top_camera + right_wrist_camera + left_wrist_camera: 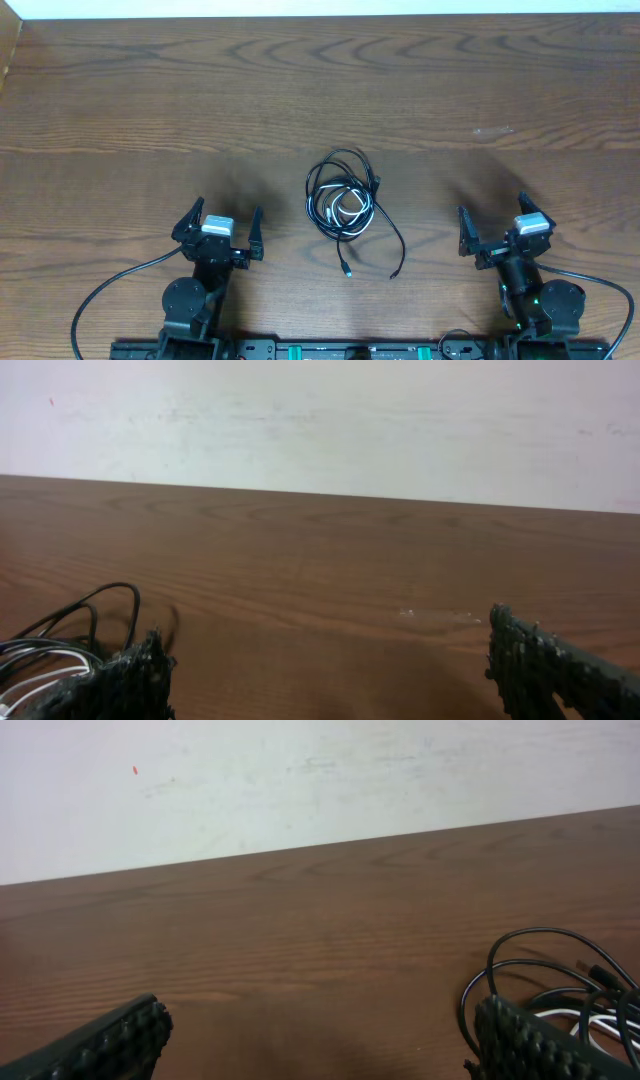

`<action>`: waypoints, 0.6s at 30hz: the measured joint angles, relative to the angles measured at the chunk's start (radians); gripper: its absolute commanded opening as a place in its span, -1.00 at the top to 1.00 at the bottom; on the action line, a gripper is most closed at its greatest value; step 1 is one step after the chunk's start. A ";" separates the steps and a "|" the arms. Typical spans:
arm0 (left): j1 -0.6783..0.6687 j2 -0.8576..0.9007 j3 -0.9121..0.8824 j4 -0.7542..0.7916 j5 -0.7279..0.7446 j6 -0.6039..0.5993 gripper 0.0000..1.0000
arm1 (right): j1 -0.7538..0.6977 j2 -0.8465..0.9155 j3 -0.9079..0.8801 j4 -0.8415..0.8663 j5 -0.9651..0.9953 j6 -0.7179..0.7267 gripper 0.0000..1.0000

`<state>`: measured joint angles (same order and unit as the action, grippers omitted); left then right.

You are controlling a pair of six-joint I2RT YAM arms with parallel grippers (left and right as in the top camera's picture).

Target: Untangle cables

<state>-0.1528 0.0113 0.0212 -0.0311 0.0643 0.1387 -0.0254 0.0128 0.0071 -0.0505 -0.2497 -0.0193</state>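
Note:
The cables lie in one tangled coil at the middle of the wooden table: thin black loops around a short white cord, with two black tails ending in small plugs toward the front. In the left wrist view the cables show at the right edge, partly behind a fingertip. The right wrist view shows the cables at its left edge. My left gripper stands open to the left of the coil, my right gripper open to its right. Neither touches a cord.
A pale wall rises behind the table's far edge. Thicker black arm cables curve from both grippers out to the sides and down to the front edge. A faint pale smudge marks the wood at the right.

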 measured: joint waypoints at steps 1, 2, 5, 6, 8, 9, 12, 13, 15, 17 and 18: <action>0.000 0.000 0.000 0.000 0.000 0.000 -0.95 | 0.000 0.000 0.000 0.000 0.000 0.000 -0.99; 0.000 0.000 0.000 0.000 0.000 0.000 -0.95 | 0.000 0.000 0.000 0.000 0.000 0.000 -0.98; 0.000 0.000 0.000 0.000 0.000 -0.005 -0.95 | 0.000 0.000 0.000 0.000 0.000 0.000 -0.98; 0.000 0.000 0.000 0.000 0.000 -0.009 -0.95 | 0.000 0.000 0.000 0.000 0.000 0.000 -0.98; 0.000 0.000 0.000 0.000 0.002 -0.017 -0.95 | 0.000 0.000 0.000 0.000 0.000 0.000 -0.98; 0.000 0.000 0.001 -0.003 0.005 -0.027 -0.95 | 0.000 0.000 0.000 0.000 0.000 0.000 -0.99; 0.000 0.000 0.011 -0.026 0.014 -0.058 -0.95 | 0.000 0.000 0.000 0.000 0.000 0.000 -0.99; 0.000 0.000 0.020 -0.046 0.017 -0.066 -0.95 | 0.000 0.000 0.000 0.000 0.000 0.000 -0.98; 0.000 0.003 0.043 -0.097 0.027 -0.079 -0.95 | 0.000 0.000 0.000 0.000 0.000 0.000 -0.99; 0.000 0.014 0.064 -0.151 0.036 -0.087 -0.95 | 0.000 0.000 0.000 0.000 0.000 0.000 -0.98; 0.000 0.037 0.091 -0.193 0.041 -0.091 -0.95 | 0.000 0.000 0.000 0.000 0.000 0.000 -0.99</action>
<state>-0.1528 0.0483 0.1120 -0.2245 0.1055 0.0479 -0.0254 0.0128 0.0071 -0.0505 -0.2497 -0.0193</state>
